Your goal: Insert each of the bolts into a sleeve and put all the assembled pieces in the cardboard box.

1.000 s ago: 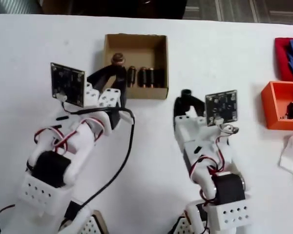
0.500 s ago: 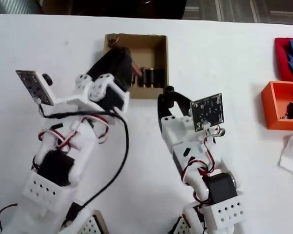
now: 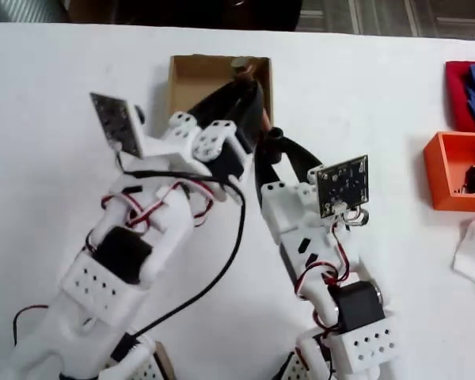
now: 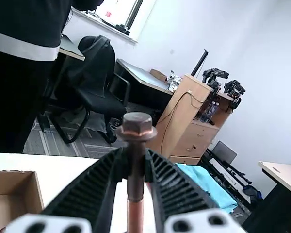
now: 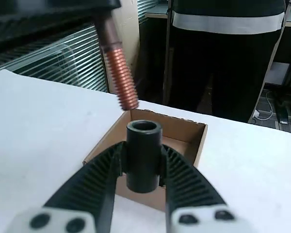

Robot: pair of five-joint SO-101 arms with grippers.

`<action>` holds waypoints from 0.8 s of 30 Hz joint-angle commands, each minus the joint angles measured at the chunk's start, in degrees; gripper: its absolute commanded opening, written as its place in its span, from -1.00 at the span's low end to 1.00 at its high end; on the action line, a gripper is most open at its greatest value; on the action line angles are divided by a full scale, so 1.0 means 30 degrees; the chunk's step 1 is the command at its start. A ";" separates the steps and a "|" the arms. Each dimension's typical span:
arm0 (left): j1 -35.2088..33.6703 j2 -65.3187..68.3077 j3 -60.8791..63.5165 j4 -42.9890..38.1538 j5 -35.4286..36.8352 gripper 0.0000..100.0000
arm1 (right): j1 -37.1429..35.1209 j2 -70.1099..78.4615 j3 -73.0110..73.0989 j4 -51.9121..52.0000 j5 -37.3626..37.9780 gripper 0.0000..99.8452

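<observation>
Seen from above, your worktop [image 3: 364, 87] is brightly and evenly lit, close to washed out around the cardboard box [image 3: 191, 76], and the shadows just beside the box are faint and soft. From the left wrist, the window [image 4: 123, 9] glares white, and the bolt [image 4: 136, 130] head carries a dull highlight. From the right wrist, daylight comes through the blinds [image 5: 80, 53] beyond the box, while the sleeve [image 5: 144, 155] in front of the box stays dark.

I see my left fingers [image 3: 222, 99] holding a bolt [image 3: 239, 65] over the cardboard box [image 3: 191, 77]; my right fingers [image 3: 299, 155] hold a sleeve [image 3: 275, 134] just beside it.
</observation>
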 commanded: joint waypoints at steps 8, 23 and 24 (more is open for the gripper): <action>0.0498 0.0996 -0.1568 -0.0469 -0.0117 -0.95 | -0.0044 -0.0190 -0.0117 -0.0806 0.1846 -0.96; 0.0498 0.1114 -0.1509 0.0908 -0.0117 -0.95 | -0.0015 -0.0073 0.0117 -0.1509 0.1934 -0.96; 0.0498 0.1143 -0.1480 0.1114 -0.0117 -0.95 | -0.0015 -0.0073 0.0117 -0.1509 0.1934 -0.96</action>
